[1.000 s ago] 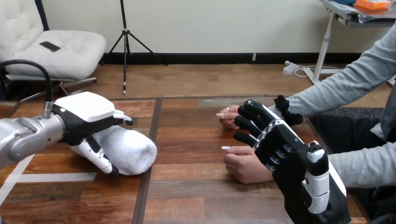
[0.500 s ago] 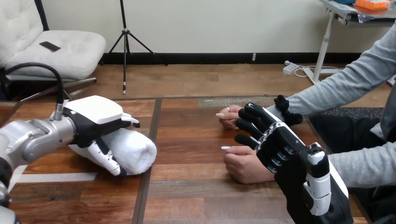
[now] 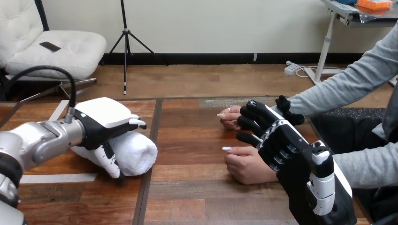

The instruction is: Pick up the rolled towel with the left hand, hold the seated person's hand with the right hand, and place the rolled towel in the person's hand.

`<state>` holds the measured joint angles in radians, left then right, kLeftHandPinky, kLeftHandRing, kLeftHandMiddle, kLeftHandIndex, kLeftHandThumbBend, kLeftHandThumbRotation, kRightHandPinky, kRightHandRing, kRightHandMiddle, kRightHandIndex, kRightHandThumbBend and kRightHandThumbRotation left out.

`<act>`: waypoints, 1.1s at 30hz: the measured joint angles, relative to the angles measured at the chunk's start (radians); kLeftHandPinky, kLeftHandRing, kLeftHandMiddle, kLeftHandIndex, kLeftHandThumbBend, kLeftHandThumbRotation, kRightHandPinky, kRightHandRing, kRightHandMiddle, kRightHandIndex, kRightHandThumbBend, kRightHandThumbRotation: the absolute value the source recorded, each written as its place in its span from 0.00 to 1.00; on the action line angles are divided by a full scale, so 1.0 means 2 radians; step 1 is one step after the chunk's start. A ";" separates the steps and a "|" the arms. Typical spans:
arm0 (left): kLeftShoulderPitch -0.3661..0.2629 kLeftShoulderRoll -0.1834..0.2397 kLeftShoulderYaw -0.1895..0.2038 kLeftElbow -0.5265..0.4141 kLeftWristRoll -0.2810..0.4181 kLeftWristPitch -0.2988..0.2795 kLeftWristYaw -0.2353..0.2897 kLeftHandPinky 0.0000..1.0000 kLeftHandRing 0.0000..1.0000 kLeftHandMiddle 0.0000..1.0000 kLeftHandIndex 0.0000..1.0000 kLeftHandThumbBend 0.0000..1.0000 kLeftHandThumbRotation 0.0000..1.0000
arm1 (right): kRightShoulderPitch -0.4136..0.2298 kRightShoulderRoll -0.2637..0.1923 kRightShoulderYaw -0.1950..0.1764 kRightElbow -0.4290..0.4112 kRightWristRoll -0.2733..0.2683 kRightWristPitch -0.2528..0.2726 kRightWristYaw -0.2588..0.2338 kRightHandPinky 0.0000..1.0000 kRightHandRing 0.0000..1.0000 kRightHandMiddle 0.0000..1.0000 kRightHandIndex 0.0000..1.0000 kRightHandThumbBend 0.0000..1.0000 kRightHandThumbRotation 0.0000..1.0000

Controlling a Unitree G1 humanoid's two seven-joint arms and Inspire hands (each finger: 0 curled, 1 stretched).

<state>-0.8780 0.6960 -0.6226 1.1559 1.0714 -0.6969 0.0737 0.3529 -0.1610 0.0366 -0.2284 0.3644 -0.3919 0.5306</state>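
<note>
Towel (image 3: 136, 151) not yet gripped by open left hand (image 3: 101, 119); right hand (image 3: 287, 146) over person's hands (image 3: 244, 168), cannot tell grip.

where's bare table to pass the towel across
Free: the middle of the table, between the towel and the person's hands, and the near strip below them. Crowded: the right, where the right hand overlaps those hands.

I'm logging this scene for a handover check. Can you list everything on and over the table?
table: one, brown wood, across the view's lower part
rolled towel: one, white, lying on the table at the left
farther person's hand: one, at the table's right
nearer person's hand: one, on the table at the right
left robot hand: one, black and white, open, over the rolled towel
right robot hand: one, black and white, open, over the person's hands
</note>
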 measured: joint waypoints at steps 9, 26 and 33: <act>-0.009 -0.002 -0.036 0.000 0.039 0.005 0.042 0.90 0.97 0.98 0.95 1.00 0.32 | 0.000 0.000 0.000 -0.007 0.001 0.001 -0.001 0.87 0.92 0.91 0.89 0.80 1.00; -0.032 -0.003 -0.082 0.005 0.074 0.007 0.074 0.85 0.93 0.93 0.88 1.00 0.07 | 0.002 0.000 0.000 -0.016 0.002 0.001 -0.003 0.86 0.91 0.91 0.89 0.79 1.00; -0.038 -0.003 -0.089 0.009 0.076 0.009 0.075 0.81 0.90 0.90 0.85 1.00 0.03 | 0.003 0.000 0.000 -0.016 0.005 0.001 -0.002 0.86 0.91 0.91 0.89 0.79 1.00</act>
<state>-0.9536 0.6895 -0.8007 1.1748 1.2231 -0.6780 0.2243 0.3581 -0.1607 0.0373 -0.2596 0.3745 -0.3898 0.5257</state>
